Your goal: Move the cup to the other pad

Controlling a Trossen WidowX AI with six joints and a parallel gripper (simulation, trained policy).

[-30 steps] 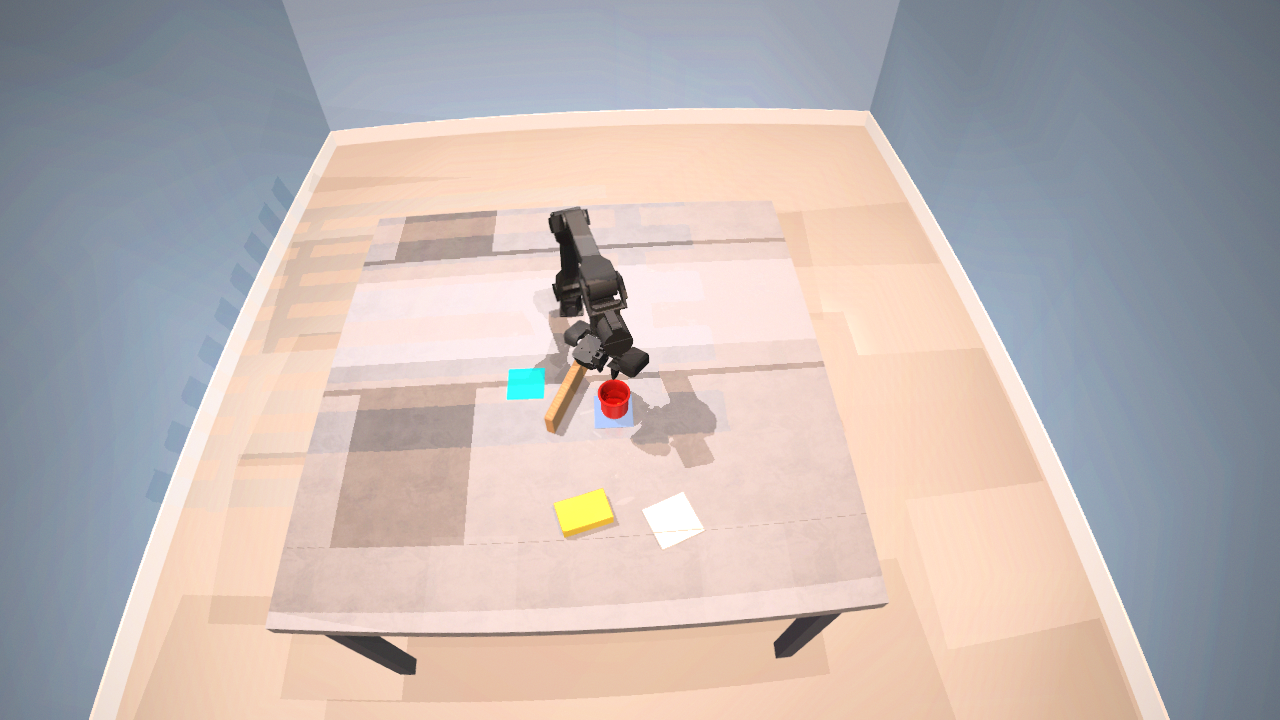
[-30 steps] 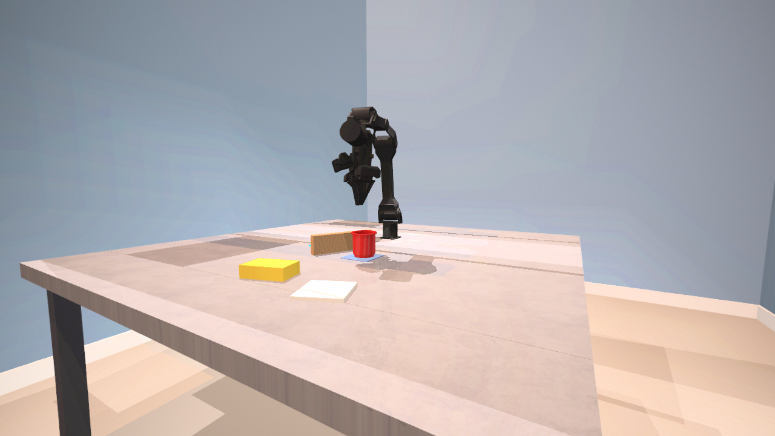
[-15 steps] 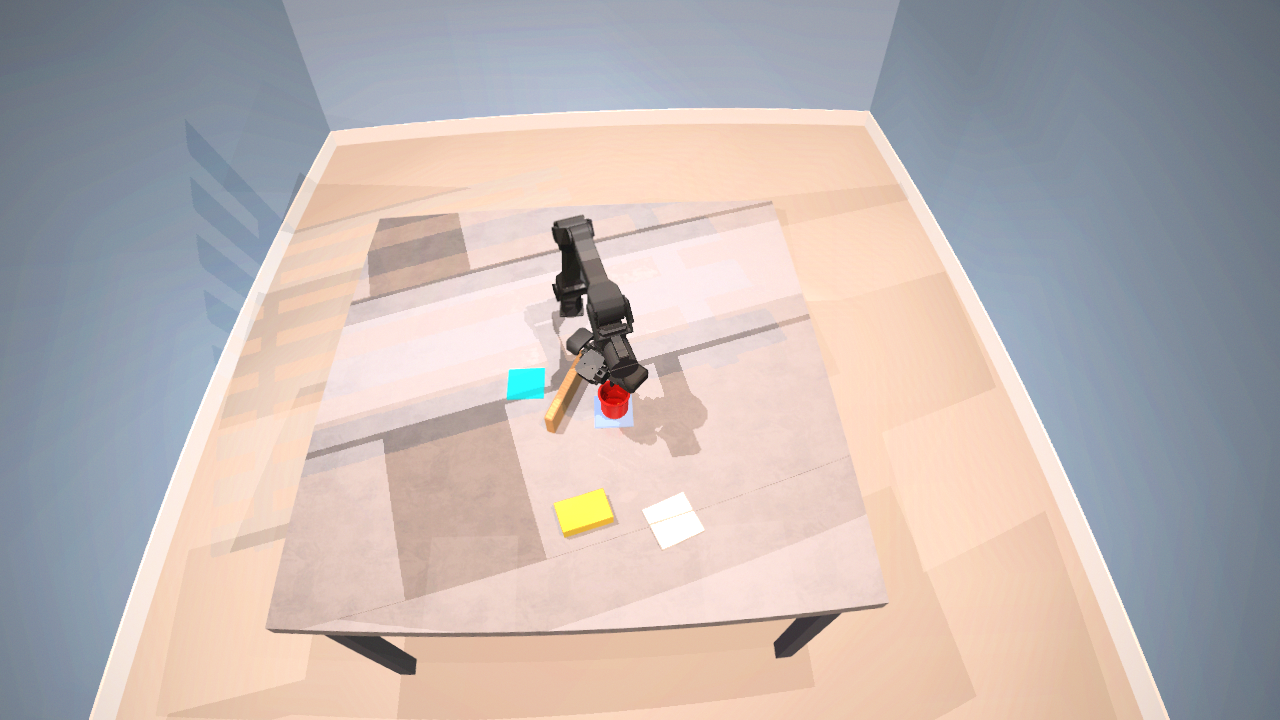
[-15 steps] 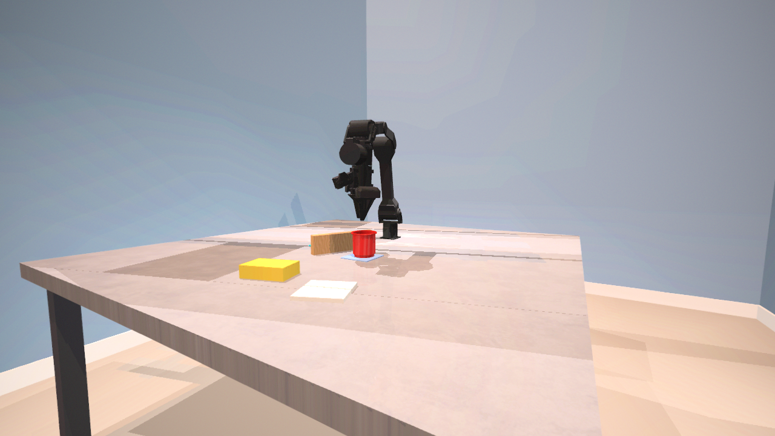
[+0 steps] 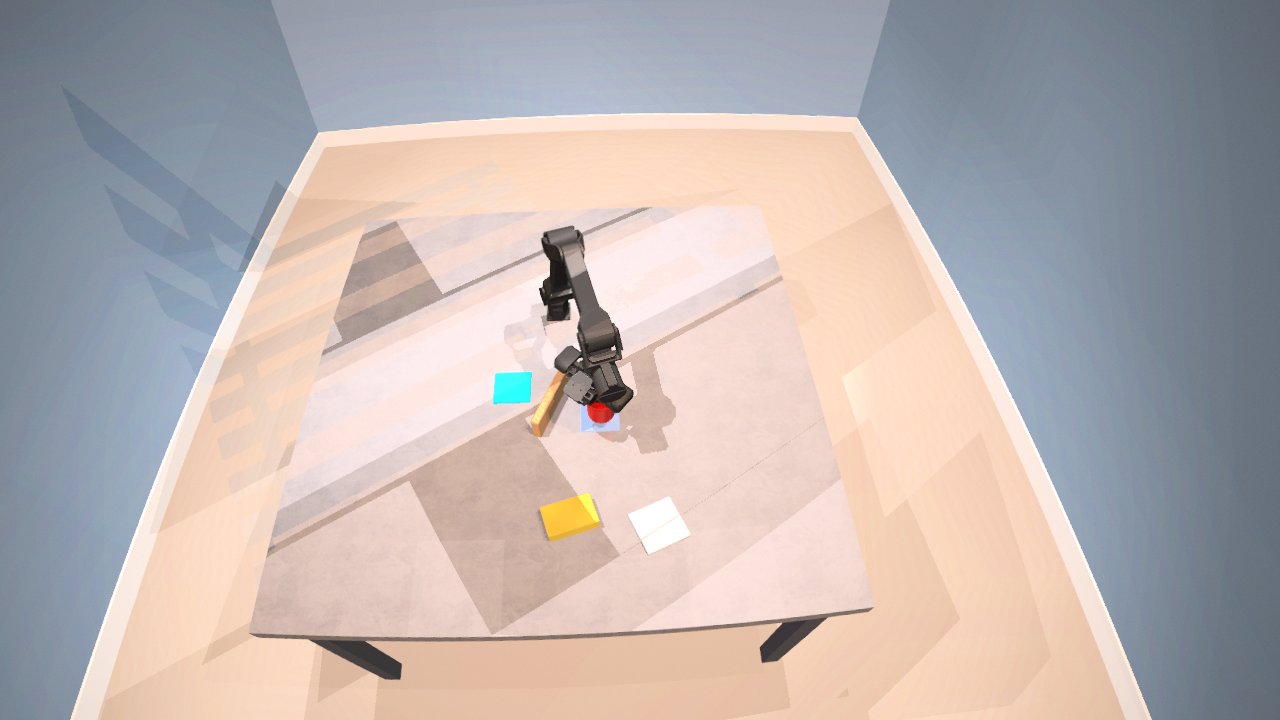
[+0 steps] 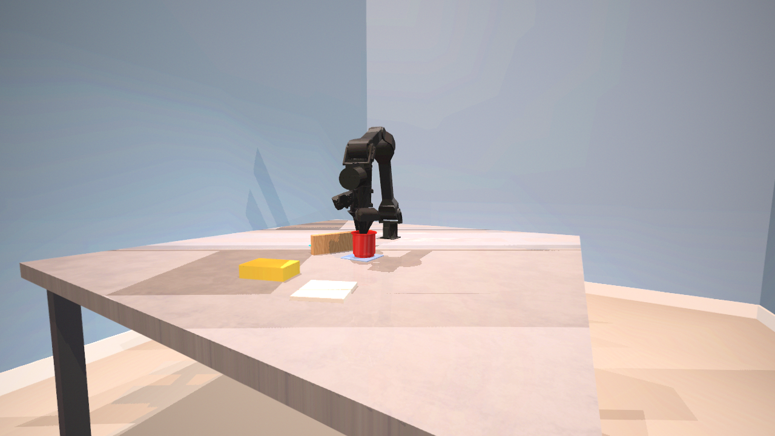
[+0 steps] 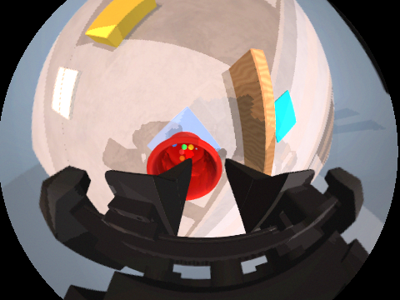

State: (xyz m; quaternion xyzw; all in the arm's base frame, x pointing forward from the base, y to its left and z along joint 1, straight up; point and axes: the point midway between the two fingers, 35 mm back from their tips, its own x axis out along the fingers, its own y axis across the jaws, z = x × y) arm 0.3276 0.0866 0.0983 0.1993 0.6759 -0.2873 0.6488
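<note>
Your wrist view shows marbles inside the red cup [image 5: 600,413] [image 6: 364,244] [image 7: 214,168], hidden from the exterior. Your gripper's [image 5: 601,402] [image 6: 363,232] [image 7: 208,162] fingers stand partly open above the table [image 5: 358,573] [image 6: 460,358] [image 7: 104,83], between blue walls [image 5: 1074,223] [image 6: 189,108] [image 7: 25,137].

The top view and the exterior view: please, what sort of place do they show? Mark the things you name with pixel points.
Probably a robot test room: a black jointed robot arm [image 5: 586,291] [image 6: 385,173] stands on a grey-brown table [image 5: 375,573] [image 6: 460,368], beside a red cylindrical cup [image 5: 600,413] [image 6: 363,244], and plain blue walls [image 5: 1118,268] [image 6: 189,97] surround it.
</note>
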